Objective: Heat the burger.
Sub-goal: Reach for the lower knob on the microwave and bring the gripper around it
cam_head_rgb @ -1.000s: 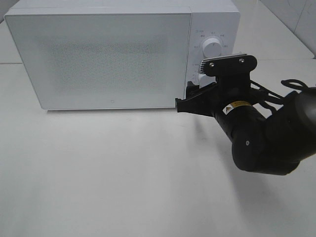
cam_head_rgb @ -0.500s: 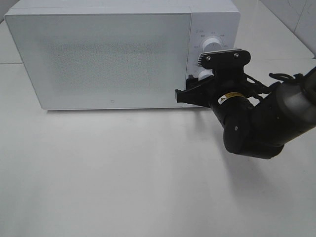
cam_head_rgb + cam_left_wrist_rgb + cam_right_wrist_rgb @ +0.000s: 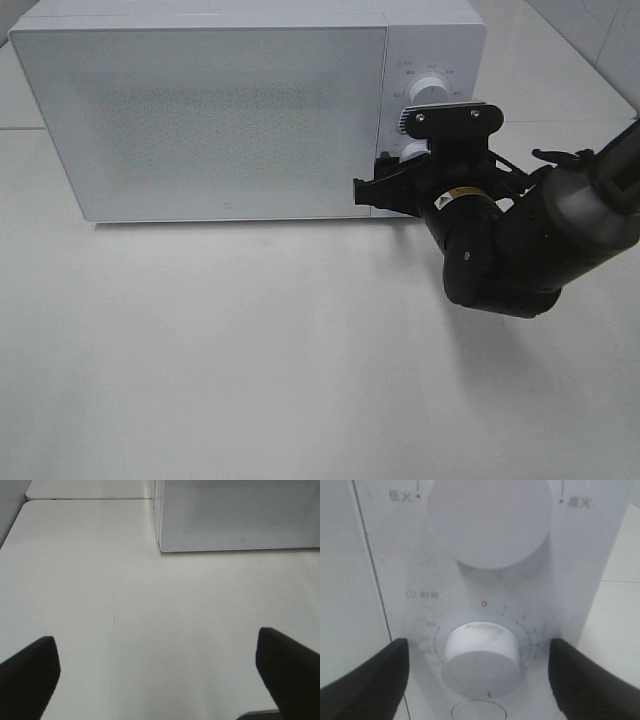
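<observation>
The burger is out of view. The white microwave (image 3: 230,120) stands at the back of the table with its door shut. My right gripper (image 3: 392,190) is at its control panel, just under the upper dial (image 3: 432,90). In the right wrist view the open gripper (image 3: 480,662) has one dark finger on each side of the timer knob (image 3: 482,652), apart from it, with the upper dial (image 3: 490,520) above. My left gripper (image 3: 155,642) is open over the bare table (image 3: 125,605), holding nothing, with the microwave's corner (image 3: 162,545) some way off.
A round button (image 3: 479,711) sits below the timer knob. The right arm's thick black body (image 3: 510,250) hangs over the table in front of the microwave's right end. A wall or tiled surface (image 3: 600,40) lies at the back right.
The right arm has drawn in towards the microwave's panel, bringing its gripper slightly closer to the timer knob. Both grippers have kept their opening.
</observation>
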